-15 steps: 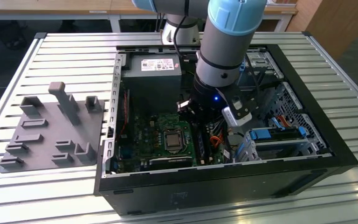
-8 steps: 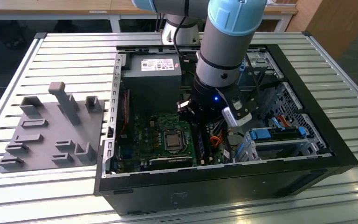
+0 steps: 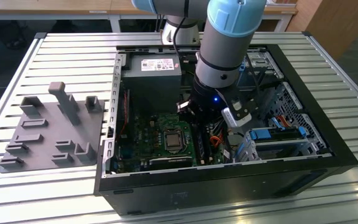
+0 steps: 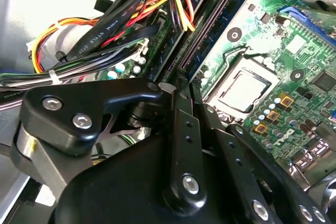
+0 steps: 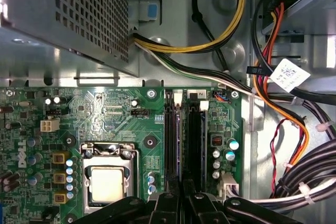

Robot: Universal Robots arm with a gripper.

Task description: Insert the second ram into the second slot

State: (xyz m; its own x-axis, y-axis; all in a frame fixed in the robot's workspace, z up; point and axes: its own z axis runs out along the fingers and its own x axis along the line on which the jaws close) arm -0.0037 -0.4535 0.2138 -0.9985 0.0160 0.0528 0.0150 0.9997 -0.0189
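Slatted metal bench [image 3: 61,51] fills the exterior view, carrying an open computer case [image 3: 328,140] in the centre and right of the frame and a grey fixture plate [image 3: 48,135] with upright pegs at the left. Beyond the bench, at the top of the frame, stand pale table legs and a wooden panel.

The robot arm [image 3: 229,42] comes down from the top centre into the case, and its black gripper [image 3: 199,112] sits low over the green motherboard [image 3: 148,135], just to the right of the processor socket [image 3: 171,139]. A grey power supply [image 3: 151,65] lies at the upper left inside the case, and blue drive-bay latches [image 3: 272,133] show at the lower right.

In the first wrist view the gripper [image 5: 179,195] enters from the bottom centre, its dark fingers [image 5: 167,203] drawn narrow, close on either side of the second ram [image 5: 179,140], which appears as a thin blue-edged strip standing on edge in the dark memory slots [image 5: 193,135] and running up the middle of the frame. White slot latches [image 5: 177,97] sit at its far end. I cannot tell whether it is fully seated. The processor socket [image 5: 107,179] lies at the lower left, and bundled cables [image 5: 210,40] cross the upper right.

In the second wrist view the gripper linkage [image 4: 184,145] fills the lower half, pointing at the slots [image 4: 205,30] in the upper middle.
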